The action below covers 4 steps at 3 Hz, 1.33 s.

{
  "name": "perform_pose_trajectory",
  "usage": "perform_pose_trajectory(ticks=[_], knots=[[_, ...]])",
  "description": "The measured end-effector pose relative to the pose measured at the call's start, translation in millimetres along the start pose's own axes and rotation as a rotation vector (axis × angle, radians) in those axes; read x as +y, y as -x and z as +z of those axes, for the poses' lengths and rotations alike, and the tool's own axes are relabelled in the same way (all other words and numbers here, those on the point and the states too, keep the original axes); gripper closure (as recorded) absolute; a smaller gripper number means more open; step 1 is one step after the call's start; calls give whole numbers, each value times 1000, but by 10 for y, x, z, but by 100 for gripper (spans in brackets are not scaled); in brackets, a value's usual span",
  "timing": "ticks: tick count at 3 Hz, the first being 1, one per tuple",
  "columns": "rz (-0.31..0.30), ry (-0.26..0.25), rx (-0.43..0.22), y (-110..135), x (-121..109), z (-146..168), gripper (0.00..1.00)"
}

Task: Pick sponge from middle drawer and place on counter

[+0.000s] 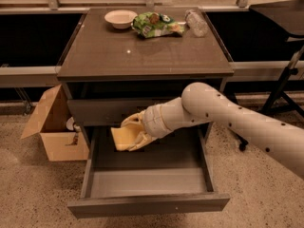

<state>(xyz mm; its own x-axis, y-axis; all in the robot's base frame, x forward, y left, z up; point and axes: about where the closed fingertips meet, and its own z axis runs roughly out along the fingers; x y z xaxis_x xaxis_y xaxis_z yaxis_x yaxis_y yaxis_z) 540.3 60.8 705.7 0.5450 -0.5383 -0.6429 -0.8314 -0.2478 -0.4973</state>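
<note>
My gripper [129, 134] is shut on the yellow sponge [119, 138] and holds it in the air above the open middle drawer [147, 205], at the level of the scratched drawer front above it. The drawer is pulled far out and its grey floor [147, 182] shows nothing in it. The arm reaches in from the right. The counter [142, 49] is the glossy dark top of the cabinet, well above the gripper.
At the counter's back edge stand a white bowl [120, 18], a green snack bag [154, 24] and a clear plastic bottle [196, 23]. An open cardboard box [54, 127] sits on the floor left of the cabinet. A dark stand [285, 84] is at the right.
</note>
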Motion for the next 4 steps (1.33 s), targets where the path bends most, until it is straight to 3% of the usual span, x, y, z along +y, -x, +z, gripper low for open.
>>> perform_pose_trajectory(ticks=[1, 3, 4], knots=[[-111, -37, 47, 328, -161, -217, 100], [-128, -42, 53, 395, -200, -254, 100], [-147, -68, 64, 500, -461, -541, 100]])
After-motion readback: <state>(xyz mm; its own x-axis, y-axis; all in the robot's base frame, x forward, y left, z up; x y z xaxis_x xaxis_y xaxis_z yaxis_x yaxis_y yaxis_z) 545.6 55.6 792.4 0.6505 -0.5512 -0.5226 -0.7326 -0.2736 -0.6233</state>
